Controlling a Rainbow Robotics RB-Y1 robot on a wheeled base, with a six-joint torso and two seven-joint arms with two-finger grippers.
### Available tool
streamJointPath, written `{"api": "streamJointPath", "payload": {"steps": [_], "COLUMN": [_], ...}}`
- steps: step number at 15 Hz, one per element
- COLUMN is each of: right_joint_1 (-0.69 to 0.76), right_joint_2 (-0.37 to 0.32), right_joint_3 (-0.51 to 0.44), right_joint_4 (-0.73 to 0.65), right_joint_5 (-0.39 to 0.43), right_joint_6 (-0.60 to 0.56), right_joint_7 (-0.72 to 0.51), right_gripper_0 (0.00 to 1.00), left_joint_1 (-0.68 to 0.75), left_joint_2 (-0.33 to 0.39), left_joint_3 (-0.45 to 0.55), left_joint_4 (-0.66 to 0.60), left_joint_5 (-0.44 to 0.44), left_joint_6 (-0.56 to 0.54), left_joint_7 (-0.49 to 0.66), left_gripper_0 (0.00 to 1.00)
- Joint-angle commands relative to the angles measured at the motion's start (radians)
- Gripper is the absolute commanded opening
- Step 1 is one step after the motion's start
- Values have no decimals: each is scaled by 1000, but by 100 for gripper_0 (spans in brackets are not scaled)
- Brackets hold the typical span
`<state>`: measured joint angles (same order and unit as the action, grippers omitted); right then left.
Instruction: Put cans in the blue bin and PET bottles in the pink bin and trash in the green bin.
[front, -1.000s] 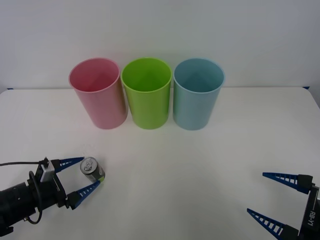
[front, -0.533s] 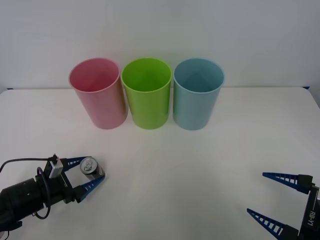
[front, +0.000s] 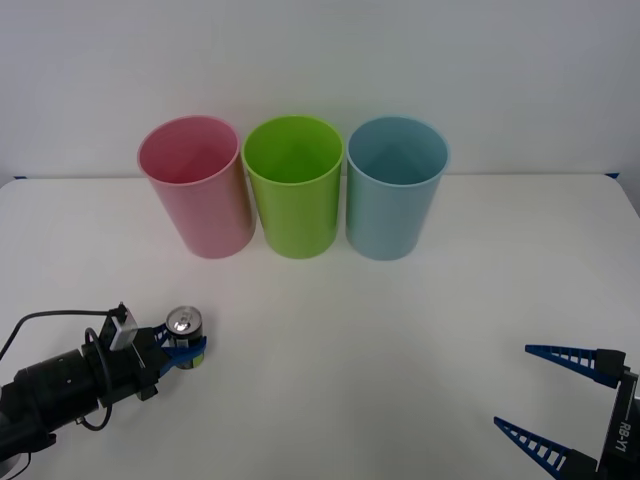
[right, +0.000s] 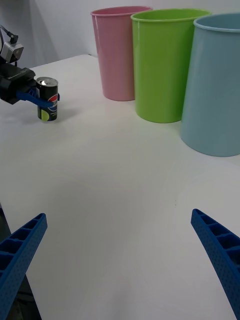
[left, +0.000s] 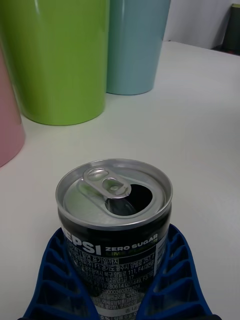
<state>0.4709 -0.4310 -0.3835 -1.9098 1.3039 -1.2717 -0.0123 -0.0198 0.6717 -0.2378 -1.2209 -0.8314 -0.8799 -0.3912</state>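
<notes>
The left gripper (front: 178, 351) pinched the can (front: 184, 334) low down, near the table's (front: 400, 330) front left, far from the blue bin (front: 395, 190), so the open can could tip and spill, while the right gripper (front: 545, 400) waited spread wide

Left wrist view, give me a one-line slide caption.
Left gripper shut on an opened Pepsi Zero Sugar can, green bin and blue bin behind.
</notes>
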Motion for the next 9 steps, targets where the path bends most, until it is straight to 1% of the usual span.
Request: {"api": "streamJointPath", "payload": {"steps": [1,3,5,8,9], "right_joint_1": [0,0,0,0,0], "right_joint_2": [0,0,0,0,0], "right_joint_3": [0,0,0,0,0], "right_joint_4": [0,0,0,0,0], "right_joint_5": [0,0,0,0,0], "right_joint_6": [0,0,0,0,0], "right_joint_7": [0,0,0,0,0], "right_gripper_0": [100,100,100,100,100], "left_joint_1": [0,6,24,83,103], "left_joint_2": [-4,-4,-3,8,9], "left_joint_3": [0,0,2,23,37], "left_joint_4": [0,-9,-54,-157,-200], "left_joint_5": [0,8,14,9,-11], "left_joint_6": [-5,-28,-31,-31,-30], "left_joint_7": [-6,-5,2,20,52], "left_gripper_0": [0,0,0,0,0]}}
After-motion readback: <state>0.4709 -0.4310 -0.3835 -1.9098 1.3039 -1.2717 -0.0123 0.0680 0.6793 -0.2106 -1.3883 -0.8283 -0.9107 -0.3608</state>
